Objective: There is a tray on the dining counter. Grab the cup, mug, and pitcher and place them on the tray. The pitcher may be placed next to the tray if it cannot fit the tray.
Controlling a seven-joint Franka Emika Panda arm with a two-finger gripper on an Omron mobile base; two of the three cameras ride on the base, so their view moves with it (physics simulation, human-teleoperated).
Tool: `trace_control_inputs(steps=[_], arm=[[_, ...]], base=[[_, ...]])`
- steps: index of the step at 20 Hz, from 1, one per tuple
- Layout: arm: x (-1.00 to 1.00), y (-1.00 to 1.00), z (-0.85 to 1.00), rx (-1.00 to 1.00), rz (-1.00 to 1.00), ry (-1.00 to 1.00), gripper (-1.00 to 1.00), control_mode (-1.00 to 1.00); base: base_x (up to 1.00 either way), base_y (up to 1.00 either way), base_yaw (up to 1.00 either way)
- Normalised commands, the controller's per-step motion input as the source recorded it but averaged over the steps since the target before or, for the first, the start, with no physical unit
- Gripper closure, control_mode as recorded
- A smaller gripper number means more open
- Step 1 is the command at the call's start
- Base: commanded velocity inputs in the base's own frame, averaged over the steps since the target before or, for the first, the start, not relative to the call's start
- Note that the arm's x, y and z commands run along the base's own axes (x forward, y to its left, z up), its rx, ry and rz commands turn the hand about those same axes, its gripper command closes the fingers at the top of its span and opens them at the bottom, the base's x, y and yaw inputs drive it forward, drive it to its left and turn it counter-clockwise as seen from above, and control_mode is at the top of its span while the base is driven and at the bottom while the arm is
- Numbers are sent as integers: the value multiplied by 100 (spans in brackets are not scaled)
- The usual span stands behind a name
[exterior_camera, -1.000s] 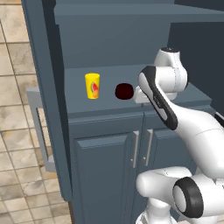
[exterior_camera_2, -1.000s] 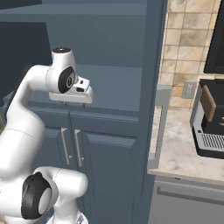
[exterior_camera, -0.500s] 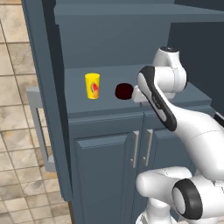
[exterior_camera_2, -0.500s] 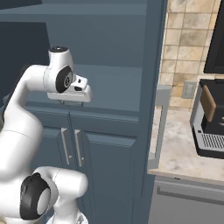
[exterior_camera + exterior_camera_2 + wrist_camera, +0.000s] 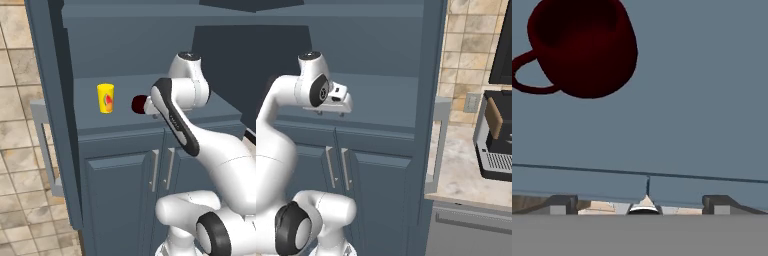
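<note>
Left base view: the cup (image 5: 105, 98) stands upright on the dark blue-grey cabinet shelf (image 5: 90, 122), a small yellow tumbler with a red-orange mark facing the camera. Just to its right, apart from it, sits the mug (image 5: 139, 104) — dark maroon, squat, partly hidden behind the arm's white forearm. Both are on the shelf, so neither has been moved to a tray; by these pictures the task looks barely begun, and all three placements remain.

Right base view: the arm bends over the shelf with the hand held level above its front part. The gripper (image 5: 330, 112) is seen from the side, nothing between its tips. Off to the right a coffee machine (image 5: 498, 135) rests on a pale stone tabletop (image 5: 461, 175).

Hand view: the mug (image 5: 582, 46) fills the upper left, mouth open toward the camera, loop handle sticking out to the picture's left. The two finger tips (image 5: 561, 203) stand wide apart at the bottom edge — fully spread and empty — with the mug well clear of them and off to one side of their line.
</note>
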Motion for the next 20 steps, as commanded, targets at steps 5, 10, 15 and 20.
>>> trace_control_inputs(steps=[5, 10, 15, 20], arm=[[-1, 21, 22, 0, 0, -4, -100, -100], [0, 29, 36, 0, 0, 0, -100, -100], [0, 33, 39, 0, 0, -1, -100, -100], [0, 29, 31, 0, 0, -1, -100, -100]], base=[[0, 0, 0], [0, 0, 0], [0, 0, 0], [0, 0, 0]])
